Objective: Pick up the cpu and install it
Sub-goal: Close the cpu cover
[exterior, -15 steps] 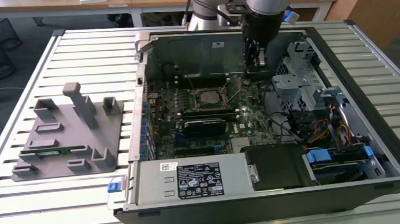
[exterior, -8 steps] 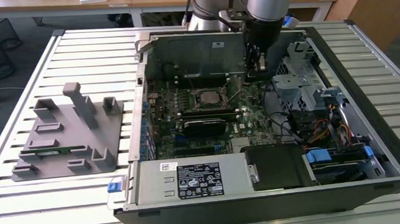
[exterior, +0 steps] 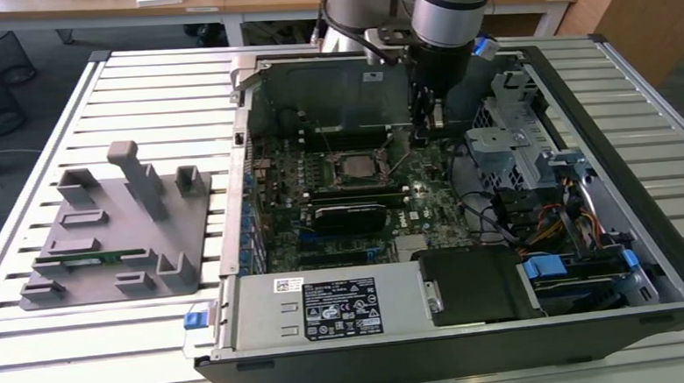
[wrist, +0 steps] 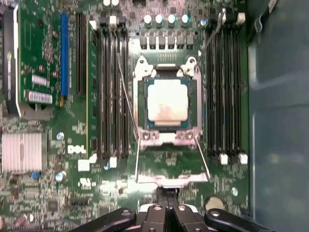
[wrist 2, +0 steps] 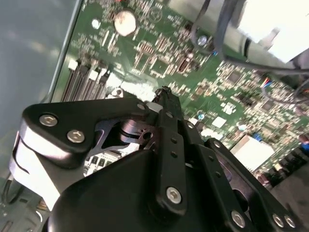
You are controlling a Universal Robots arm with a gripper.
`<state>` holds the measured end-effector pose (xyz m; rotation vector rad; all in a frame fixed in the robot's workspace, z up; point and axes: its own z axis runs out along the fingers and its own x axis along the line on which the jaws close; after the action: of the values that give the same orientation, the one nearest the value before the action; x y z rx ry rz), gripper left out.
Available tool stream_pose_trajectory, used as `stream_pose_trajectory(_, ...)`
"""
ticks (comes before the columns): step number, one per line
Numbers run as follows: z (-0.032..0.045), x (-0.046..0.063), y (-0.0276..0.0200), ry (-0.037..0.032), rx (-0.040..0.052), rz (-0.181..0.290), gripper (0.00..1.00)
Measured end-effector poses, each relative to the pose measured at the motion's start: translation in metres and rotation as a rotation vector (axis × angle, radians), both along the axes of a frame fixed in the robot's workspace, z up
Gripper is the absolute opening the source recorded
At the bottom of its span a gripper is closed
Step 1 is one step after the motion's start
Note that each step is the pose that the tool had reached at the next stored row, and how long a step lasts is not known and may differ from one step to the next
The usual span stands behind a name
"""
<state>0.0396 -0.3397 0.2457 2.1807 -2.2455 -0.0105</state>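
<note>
The cpu (wrist: 166, 102), a silver-topped square with a thin green edge, lies flat in the black-framed motherboard socket (wrist: 141, 108). The socket's metal load plate (wrist: 169, 166) is swung open toward my gripper. In the exterior view the cpu (exterior: 348, 167) sits mid-board inside the open computer case. My gripper (exterior: 428, 132) hangs over the board just to the exterior view's right of the socket. Its black fingers (wrist: 172, 205) are pressed together with nothing between them. The second wrist view shows the shut gripper (wrist 2: 164, 94) above bare circuit board.
Rows of black memory slots (wrist: 108, 92) flank the socket on both sides. The case wall (exterior: 242, 118), a drive cage (exterior: 515, 134) and cables (exterior: 531, 217) surround the board. A grey holder (exterior: 122, 229) with a green memory stick (exterior: 99, 255) stands on the slatted table at the exterior view's left.
</note>
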Motion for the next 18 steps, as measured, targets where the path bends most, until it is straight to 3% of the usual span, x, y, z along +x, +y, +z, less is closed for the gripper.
stream_pose_trajectory(8,-0.0016,-0.022,-0.0001,0.0000,0.0001,0.002,0.11)
stream_pose_trajectory(18,-0.0024,-0.029,0.0000,0.0000,0.0000,0.003,0.11)
